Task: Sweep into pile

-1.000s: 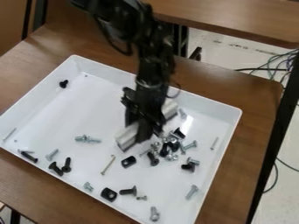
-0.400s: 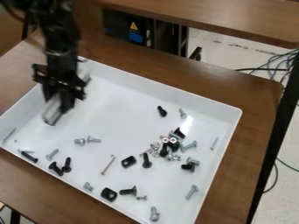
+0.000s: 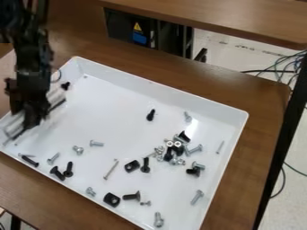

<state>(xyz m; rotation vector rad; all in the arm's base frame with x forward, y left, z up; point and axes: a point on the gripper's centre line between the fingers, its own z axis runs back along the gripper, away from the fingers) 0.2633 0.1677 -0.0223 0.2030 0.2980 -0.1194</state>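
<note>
A shallow white tray [image 3: 126,85] with smooth, raised walls and rounded corners lies on a brown wood-grain table [image 3: 258,99], scattered with loose metal hardware. At the tray's left side, the black gripper [image 3: 31,117] hangs over the rim, clasping a long pale bar [image 3: 12,129], both blurred.

The densest cluster sits right of center: silver hex nuts [image 3: 169,144], a black bolt [image 3: 183,136], a silver bolt [image 3: 194,149] and smaller fasteners bunched close together, some touching. Just below and to the right, a silver screw [image 3: 198,165] meets dark hardware [image 3: 193,171].

Other pieces lie apart on the glossy floor of the tray. A black screw [image 3: 151,115] rests above the cluster, and another dark screw [image 3: 65,85] lies by the upper left corner. A black rectangular block [image 3: 132,166] sits beside a slender black screw [image 3: 145,165], with a long, thin screw [image 3: 111,170] to their left. Nearer the bottom edge, a rounded black block with a hole [image 3: 111,200] lies beside a broad-headed black bolt [image 3: 131,196].

Two black bolts [image 3: 57,173] lie side by side at lower left, near a short silver screw [image 3: 53,158]. Loose cables [image 3: 287,60] trail over the pale floor [image 3: 231,47] beyond the table.
</note>
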